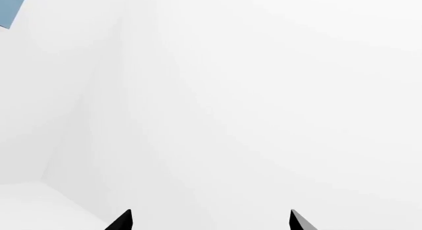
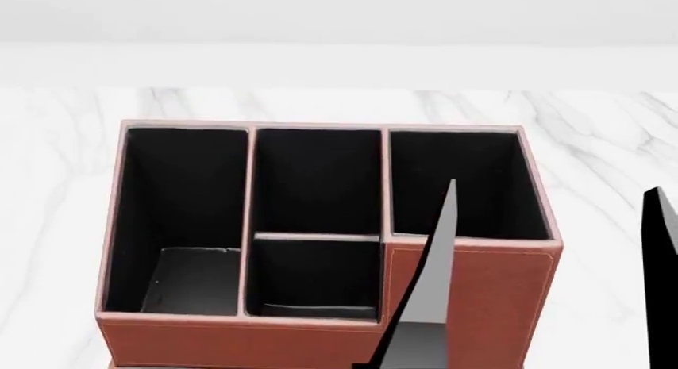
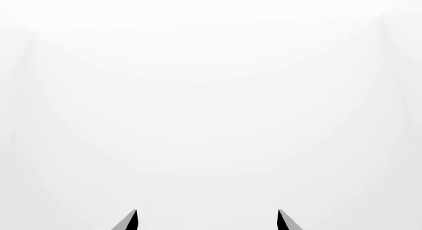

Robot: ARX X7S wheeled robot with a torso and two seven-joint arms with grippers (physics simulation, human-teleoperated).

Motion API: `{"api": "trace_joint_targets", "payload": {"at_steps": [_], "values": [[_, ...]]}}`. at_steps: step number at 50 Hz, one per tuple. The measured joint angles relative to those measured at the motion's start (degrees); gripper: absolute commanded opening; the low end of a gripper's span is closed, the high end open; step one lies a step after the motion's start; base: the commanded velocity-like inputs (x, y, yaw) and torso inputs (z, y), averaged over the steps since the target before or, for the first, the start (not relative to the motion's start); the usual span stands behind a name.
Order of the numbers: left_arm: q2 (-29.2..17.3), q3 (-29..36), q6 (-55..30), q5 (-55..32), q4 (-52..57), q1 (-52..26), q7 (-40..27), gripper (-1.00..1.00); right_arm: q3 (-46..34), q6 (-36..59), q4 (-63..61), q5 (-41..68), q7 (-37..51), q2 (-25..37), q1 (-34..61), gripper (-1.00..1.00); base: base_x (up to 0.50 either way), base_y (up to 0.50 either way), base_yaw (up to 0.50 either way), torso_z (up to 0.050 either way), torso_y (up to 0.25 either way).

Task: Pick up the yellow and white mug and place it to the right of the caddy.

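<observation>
Bright, even, diffuse light is flooding all three renders, leaving both wrist views washing out to near-white. The reddish-brown leather-look caddy (image 2: 466, 297) is showing crisp edges, its black-lined compartments staying dark, while the white marble worktop (image 2: 593, 123) is carrying hardly any shadow.

A white marble bench (image 2: 593, 131) with faint grey veins runs across the head view, meeting a plain white wall (image 2: 339, 20) behind it. In the left wrist view, a pale blue panel (image 1: 10, 10) with a sliver of yellow at its edge shows against white walls.
</observation>
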Motion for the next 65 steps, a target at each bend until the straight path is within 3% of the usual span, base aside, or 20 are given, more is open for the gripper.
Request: {"api": "trace_joint_targets", "payload": {"at_steps": [11,34,65], "values": [[0.00,-0.01,0.00,-0.03,0.00,0.00,0.02,1.00,-0.45,0.58,0.00,0.14,0.00,-0.42,0.30,1.00,0.00,0.00,0.00,0.000,0.000],[0.00,-0.99,-0.11,-1.26,0.00,0.00,0.39,1.00,-15.93,-4.89,0.00,-3.03,-0.01,-10.16,7.00,1.00,0.00,0.00,0.00,0.000,0.000],[0.00,-1.88,-0.16,-2.67,0.00,0.00,1.11,1.00,-15.95,0.40,0.02,-5.29,-0.08,-28.05,-3.81,1.00,0.00,0.00,0.00,0.000,0.000]]}}
